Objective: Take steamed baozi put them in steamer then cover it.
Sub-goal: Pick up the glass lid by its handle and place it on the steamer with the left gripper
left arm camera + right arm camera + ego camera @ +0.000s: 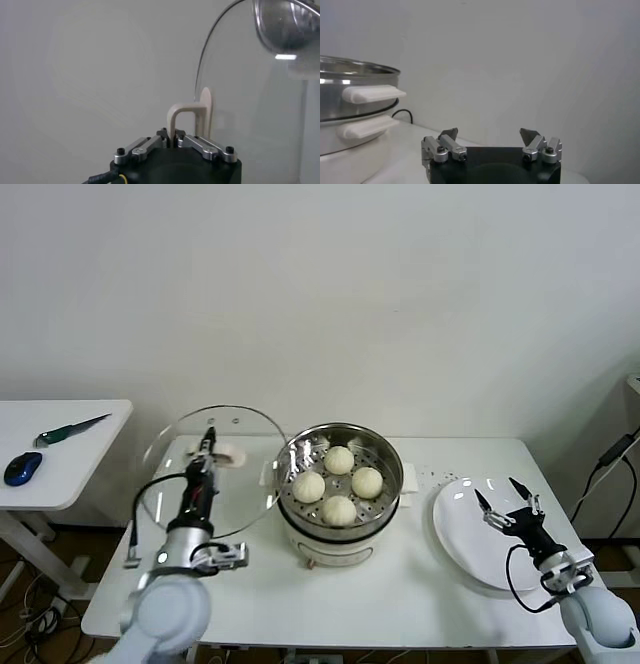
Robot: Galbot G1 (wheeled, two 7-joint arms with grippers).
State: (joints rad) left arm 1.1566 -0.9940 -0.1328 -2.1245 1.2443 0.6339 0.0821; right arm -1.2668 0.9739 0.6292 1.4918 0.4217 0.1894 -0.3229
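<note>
Left gripper (pixel 209 446) clamped on the white bar handle of the cover (pixel 175 474), holding the glass lid upright on edge just left of the steamer (pixel 385 454). Four steamed baozi (pixel 339 510) already seated in the steamer. Lid needs tipping flat and carrying rightward over the steamer. Right gripper (pixel 505 499) idle, fingers apart, over the plate (pixel 460 534) right of the steamer.

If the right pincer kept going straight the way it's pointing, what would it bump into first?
The right pincer, open over the white plate, points toward the back wall. Its own camera shows the pot off to one side, so probably nothing before the wall, though depth is hard to judge.
</note>
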